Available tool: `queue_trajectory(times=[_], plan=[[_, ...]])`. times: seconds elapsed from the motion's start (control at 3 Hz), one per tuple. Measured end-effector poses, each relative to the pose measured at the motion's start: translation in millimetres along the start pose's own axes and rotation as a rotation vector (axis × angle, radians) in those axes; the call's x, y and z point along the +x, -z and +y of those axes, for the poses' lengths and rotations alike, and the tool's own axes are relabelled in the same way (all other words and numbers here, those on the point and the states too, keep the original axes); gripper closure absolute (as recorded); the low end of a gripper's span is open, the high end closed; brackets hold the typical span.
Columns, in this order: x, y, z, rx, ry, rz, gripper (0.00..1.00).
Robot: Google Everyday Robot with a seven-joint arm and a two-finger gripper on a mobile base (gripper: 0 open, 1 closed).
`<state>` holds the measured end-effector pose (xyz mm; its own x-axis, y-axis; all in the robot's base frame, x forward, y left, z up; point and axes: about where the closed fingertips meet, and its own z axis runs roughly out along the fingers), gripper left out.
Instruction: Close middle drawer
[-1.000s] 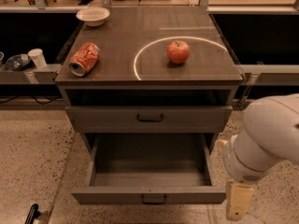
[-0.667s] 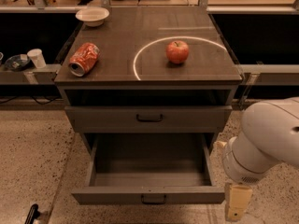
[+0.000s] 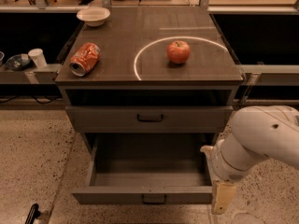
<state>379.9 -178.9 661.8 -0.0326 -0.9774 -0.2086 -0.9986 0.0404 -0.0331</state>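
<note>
Right now the middle drawer (image 3: 148,171) is standing pulled well out of the cabinet, its grey box showing nothing inside and its small dark handle (image 3: 154,199) facing the camera at the lower edge of the view. Just above it, the upper drawer (image 3: 191,119) is sitting shut, flush with the cabinet front.

The white arm (image 3: 261,141) is reaching in from the right, and the hand (image 3: 223,199) is hanging just beside the right front corner of the middle drawer, its tan tip pointing down toward the speckled floor (image 3: 32,148). Whether it is touching the drawer, I cannot tell, but the hand is nearly fully open; nothing is showing in its hold.

On the bench (image 3: 154,27) a red apple (image 3: 179,52) is resting inside a white ring (image 3: 138,59), a crushed red can (image 3: 85,59) is lying on its side near the left edge, and a white bowl (image 3: 93,16) is sitting at the back left corner. A white cup (image 3: 37,58) is standing on a ledge to the left.
</note>
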Motion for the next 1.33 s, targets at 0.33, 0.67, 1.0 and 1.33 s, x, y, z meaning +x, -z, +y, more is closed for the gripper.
queue_trajectory(times=[0.33, 0.67, 1.0, 1.33], plan=[[4.4, -35.8, -6.5, -0.005, -0.019, -0.029, 0.26], [8.2, -67.9, -8.1, -0.016, -0.039, -0.039, 0.50], [7.8, -99.5, -7.8, -0.036, -0.056, -0.047, 0.71], [0.7, -150.3, -3.9, -0.058, -0.068, -0.049, 0.89]])
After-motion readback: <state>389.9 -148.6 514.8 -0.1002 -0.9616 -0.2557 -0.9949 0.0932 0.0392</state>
